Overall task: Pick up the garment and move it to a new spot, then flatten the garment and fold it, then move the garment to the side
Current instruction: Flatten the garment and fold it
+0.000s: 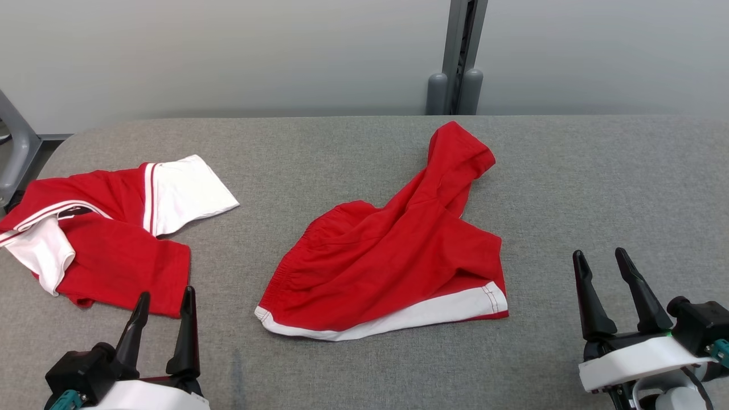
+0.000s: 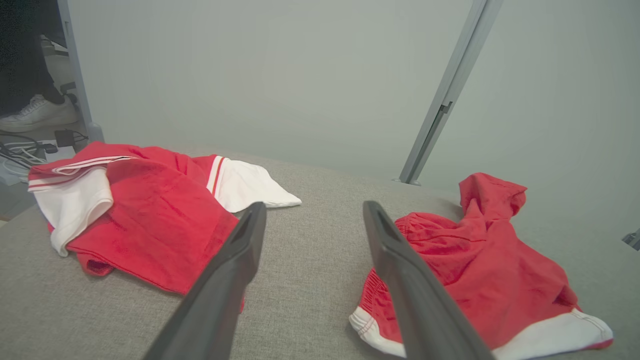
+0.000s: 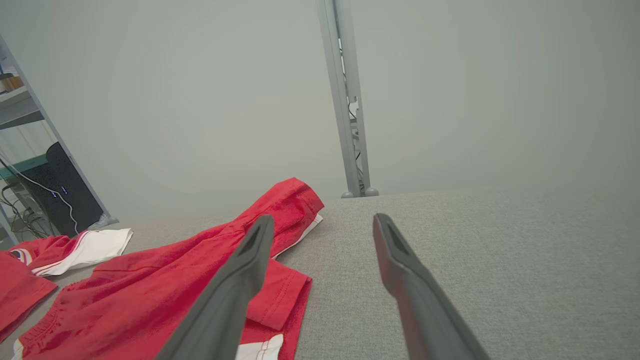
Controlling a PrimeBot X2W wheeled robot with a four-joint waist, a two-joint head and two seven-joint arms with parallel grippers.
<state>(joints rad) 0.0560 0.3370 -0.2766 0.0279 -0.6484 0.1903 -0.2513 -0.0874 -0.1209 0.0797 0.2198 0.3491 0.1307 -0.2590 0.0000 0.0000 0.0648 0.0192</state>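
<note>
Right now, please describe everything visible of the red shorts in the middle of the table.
The red shorts look like soft knit cloth, with a gathered elastic waistband on the left and a white hem band along the near edge. They lie crumpled, not flat: one leg is twisted and points toward the far edge. They rest on the grey table.

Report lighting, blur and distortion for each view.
Head view: even soft light, sharp, faint shadow beside the red shorts. Left wrist view: grey post leans, left gripper close and slightly soft. Right wrist view: flat light, no glare, right gripper likewise soft.
</note>
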